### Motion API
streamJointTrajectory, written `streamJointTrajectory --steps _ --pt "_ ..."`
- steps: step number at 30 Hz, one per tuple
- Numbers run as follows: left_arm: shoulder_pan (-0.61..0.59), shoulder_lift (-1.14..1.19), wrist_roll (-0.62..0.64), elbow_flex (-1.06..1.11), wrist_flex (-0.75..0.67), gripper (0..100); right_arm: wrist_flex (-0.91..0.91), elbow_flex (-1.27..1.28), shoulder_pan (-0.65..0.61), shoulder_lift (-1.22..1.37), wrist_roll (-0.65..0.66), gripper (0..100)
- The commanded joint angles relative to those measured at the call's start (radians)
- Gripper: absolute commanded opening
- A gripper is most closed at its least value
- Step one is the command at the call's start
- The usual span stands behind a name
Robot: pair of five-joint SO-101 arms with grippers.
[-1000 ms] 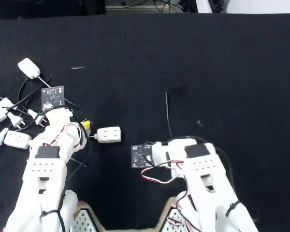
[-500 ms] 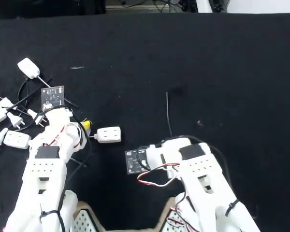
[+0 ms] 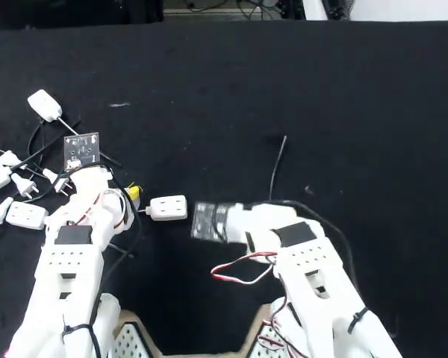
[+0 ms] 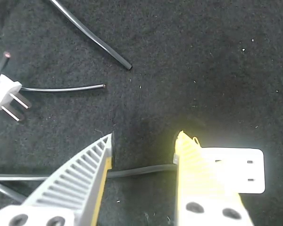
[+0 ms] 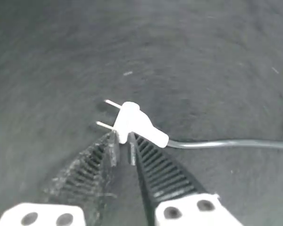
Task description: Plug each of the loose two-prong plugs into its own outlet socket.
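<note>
The plug [image 5: 134, 121] is pinched at its body in the right gripper [image 5: 124, 141], whose jaws are closed on it. Its two prongs point away from the fingertips, and its cord [image 5: 226, 143] trails off behind. In the high view that cord [image 3: 278, 162] runs away across the table [image 3: 336, 82], and the right gripper sits near the socket [image 3: 168, 207] without touching it.

The socket lies flat, and its slots seem to face up. The left gripper [image 4: 145, 136] is just beside it with its jaws open. They straddle the socket's lead [image 4: 141, 170] and grip nothing.

To the left of that arm, more plugs [image 3: 24, 186] and sockets [image 3: 26, 215] lie tangled with black cords, none of them joined.

The step in hand looks like bringing the held plug to this socket, so the task is at an early stage and no pair is mated yet.

Next, the prongs probably have to be lined up with one pair of slots, which means tipping the plug so that they point down into the socket's face. Then it has to be pushed straight in.

The socket is light and loose on the cloth, so it may slide or tip under the push. The left gripper could close on the lead, or press on the socket body, to steady it. The narrow hold at the jaw tips may also let the plug twist.
</note>
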Motion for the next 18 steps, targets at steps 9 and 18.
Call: streamJointTrajectory --steps 9,18 --pt "-0.012 -0.020 -0.002 -0.012 -0.014 22 -0.008 -0.166 0.081 -0.010 -0.454 1.1" --pt "-0.012 -0.020 -0.002 -0.012 -0.015 22 -0.005 -0.245 0.097 0.045 -0.431 12.9"
